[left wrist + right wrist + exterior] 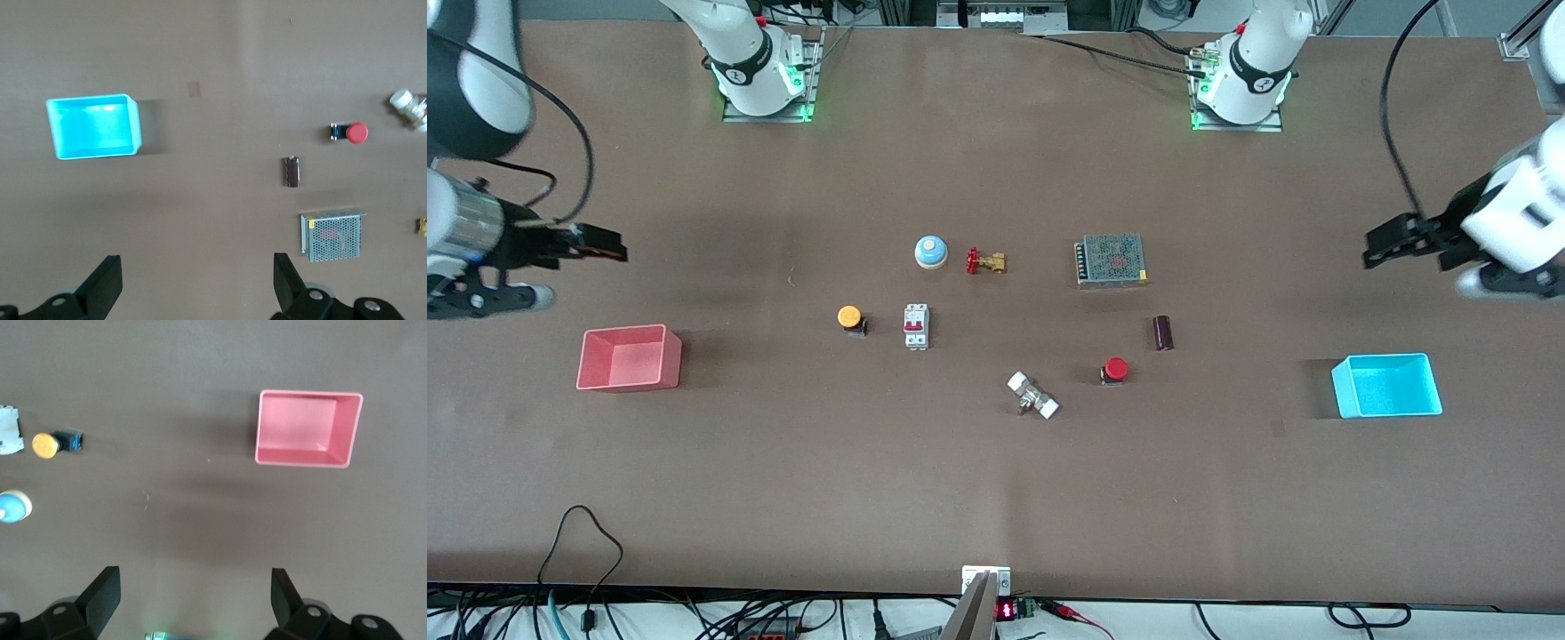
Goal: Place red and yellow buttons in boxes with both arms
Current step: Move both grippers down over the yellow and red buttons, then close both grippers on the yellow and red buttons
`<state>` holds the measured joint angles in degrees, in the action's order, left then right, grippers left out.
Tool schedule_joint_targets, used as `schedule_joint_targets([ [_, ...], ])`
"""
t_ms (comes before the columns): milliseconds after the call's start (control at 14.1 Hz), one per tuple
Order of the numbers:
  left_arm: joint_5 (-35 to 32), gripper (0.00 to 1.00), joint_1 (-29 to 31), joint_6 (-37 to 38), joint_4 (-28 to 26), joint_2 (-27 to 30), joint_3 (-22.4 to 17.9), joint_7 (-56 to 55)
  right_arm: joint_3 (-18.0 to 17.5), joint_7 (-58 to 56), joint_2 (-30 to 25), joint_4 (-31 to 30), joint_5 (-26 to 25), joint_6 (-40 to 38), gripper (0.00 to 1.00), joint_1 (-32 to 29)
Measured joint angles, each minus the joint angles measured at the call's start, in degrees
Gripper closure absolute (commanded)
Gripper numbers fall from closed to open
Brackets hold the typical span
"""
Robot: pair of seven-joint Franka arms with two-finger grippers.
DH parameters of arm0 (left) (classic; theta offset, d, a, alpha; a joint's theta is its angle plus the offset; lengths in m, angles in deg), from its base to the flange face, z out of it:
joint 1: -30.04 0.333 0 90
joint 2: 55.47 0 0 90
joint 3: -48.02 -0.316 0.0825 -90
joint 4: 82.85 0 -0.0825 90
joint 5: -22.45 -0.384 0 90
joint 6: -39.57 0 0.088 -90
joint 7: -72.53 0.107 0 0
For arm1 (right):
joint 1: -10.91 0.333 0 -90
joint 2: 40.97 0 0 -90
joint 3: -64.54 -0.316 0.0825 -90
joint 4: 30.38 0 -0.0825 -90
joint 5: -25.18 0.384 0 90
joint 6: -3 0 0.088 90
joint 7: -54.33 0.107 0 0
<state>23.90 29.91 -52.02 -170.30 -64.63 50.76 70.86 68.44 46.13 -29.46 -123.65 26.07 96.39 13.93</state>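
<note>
The red button lies on the table between the white valve and the cyan box; it also shows in the left wrist view, as does the cyan box. The orange-yellow button lies beside the white breaker, toward the pink-red box; the right wrist view shows this button and the pink-red box. My left gripper is open and empty, up over the table at the left arm's end. My right gripper is open and empty, up over the right arm's end.
A blue-and-white bell, a brass valve with a red handle, a metal mesh power supply, a dark cylinder, a white breaker and a white fitting lie in the table's middle.
</note>
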Motion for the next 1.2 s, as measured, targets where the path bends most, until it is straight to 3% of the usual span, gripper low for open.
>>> schedule_joint_targets([
  [283,0.00,0.00,-1.53,-1.07,1.79,-7.78,0.24,0.07,-0.12,4.40,-0.47,-11.68,0.10,15.36,0.00,3.41],
  [496,0.11,0.00,-2.48,-1.40,5.50,-15.70,0.31,0.12,-0.45,13.80,-0.50,-18.29,-0.10,25.59,0.00,10.87],
  [850,5.91,0.00,-8.43,-7.25,8.02,-25.05,0.44,-2.45,-3.93,24.43,2.59,-20.97,-0.67,34.36,0.00,16.78],
  [1204,9.04,0.00,-16.19,-14.21,8.37,-28.42,0.27,-15.34,-4.01,33.32,9.31,-21.01,-0.67,42.43,0.00,19.31],
])
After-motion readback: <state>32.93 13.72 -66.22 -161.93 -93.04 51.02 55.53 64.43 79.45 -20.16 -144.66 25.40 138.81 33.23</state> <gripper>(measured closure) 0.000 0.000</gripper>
